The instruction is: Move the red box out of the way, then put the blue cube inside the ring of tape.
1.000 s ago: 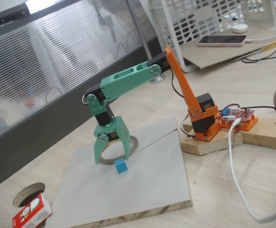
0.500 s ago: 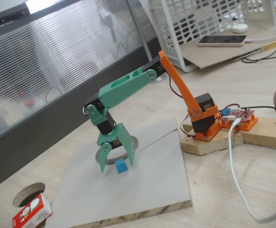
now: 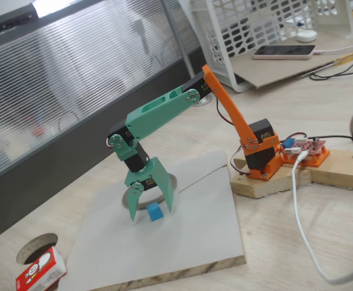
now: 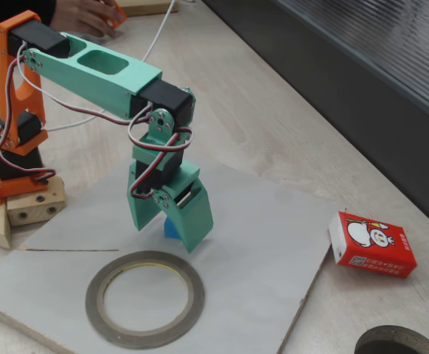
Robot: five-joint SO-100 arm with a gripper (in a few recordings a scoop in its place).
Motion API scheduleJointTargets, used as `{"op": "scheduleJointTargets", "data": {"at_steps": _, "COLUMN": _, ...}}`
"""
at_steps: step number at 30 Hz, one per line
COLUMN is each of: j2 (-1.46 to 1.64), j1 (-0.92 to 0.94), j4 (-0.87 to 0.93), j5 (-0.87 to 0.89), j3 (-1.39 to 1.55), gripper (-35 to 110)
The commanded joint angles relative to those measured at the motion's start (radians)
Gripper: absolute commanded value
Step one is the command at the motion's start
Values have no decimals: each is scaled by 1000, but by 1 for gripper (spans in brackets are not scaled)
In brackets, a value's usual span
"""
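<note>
Blue cube sits on the grey board, between the two green fingers of the pincer. In a fixed view the cube is mostly hidden behind the fingers. Pincer fingers apart, straddling the cube, tips at or near the board surface; contact with the cube cannot be told.

Ring of tape lies flat on the board just beside the pincer, hollow centre open.

Red box lies off the board on the counter, well apart from cube and ring. It lies near the board's corner, close to a round hole cut through the counter.

Bare board surface lies open between pincer and board edge.
</note>
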Motion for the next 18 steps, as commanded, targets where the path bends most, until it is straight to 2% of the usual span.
{"op": "scheduleJointTargets", "data": {"at_steps": 1, "j2": 15, "j1": -23, "j4": 12, "j5": 14, "j3": 9, "gripper": 67}}
{"op": "scheduleJointTargets", "data": {"at_steps": 5, "j2": 15, "j1": -23, "j4": 12, "j5": 14, "j3": 9, "gripper": 65}}
{"op": "scheduleJointTargets", "data": {"at_steps": 13, "j2": 15, "j1": -23, "j4": 0, "j5": 11, "j3": 0, "gripper": 43}}
{"op": "scheduleJointTargets", "data": {"at_steps": 18, "j2": 18, "j1": -23, "j4": -2, "j5": 9, "j3": -2, "gripper": 37}}
